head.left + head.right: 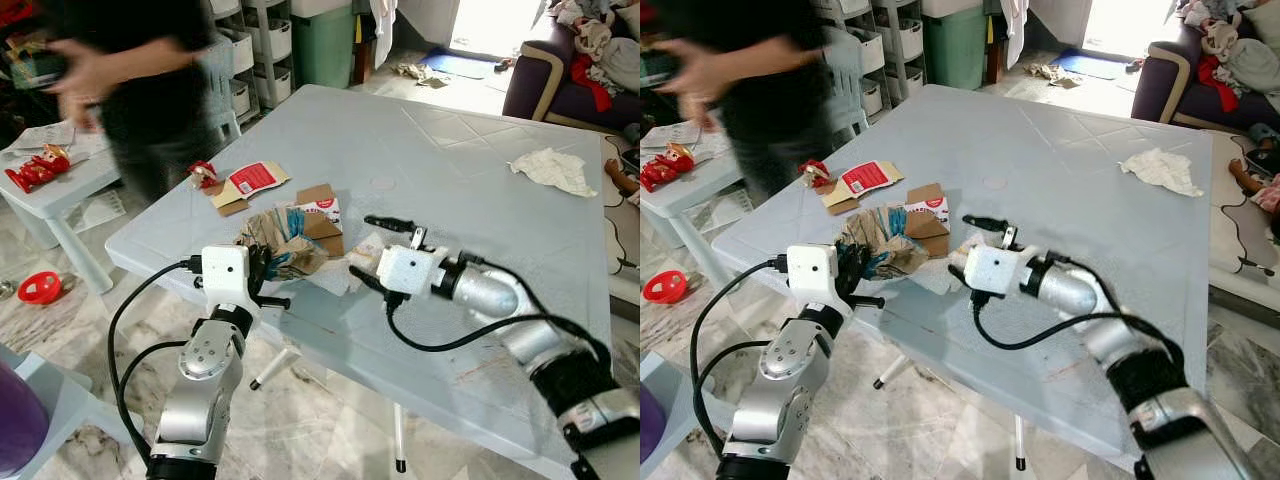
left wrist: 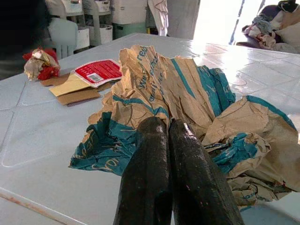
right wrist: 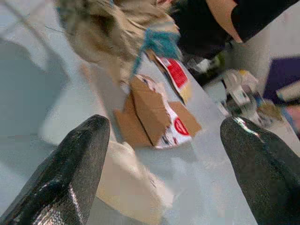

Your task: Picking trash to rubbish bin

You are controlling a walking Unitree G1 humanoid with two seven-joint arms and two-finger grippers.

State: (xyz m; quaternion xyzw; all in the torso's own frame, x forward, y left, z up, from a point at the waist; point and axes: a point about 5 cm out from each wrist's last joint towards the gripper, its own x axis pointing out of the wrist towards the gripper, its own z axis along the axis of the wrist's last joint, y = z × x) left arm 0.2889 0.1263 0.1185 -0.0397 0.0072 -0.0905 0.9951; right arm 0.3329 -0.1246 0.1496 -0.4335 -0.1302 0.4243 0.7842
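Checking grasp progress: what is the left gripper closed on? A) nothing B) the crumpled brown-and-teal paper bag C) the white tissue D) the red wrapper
B: in the left wrist view the left gripper has its fingers pressed together on the edge of the paper bag.

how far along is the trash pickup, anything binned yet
Nothing looks binned yet. In hand: the left gripper is shut, its tips against the crumpled brown-and-teal paper bag near the table edge. The right gripper is open beside the torn cardboard box. Left: that box, the red-labelled card, the red wrapper and the crumpled white paper further back.
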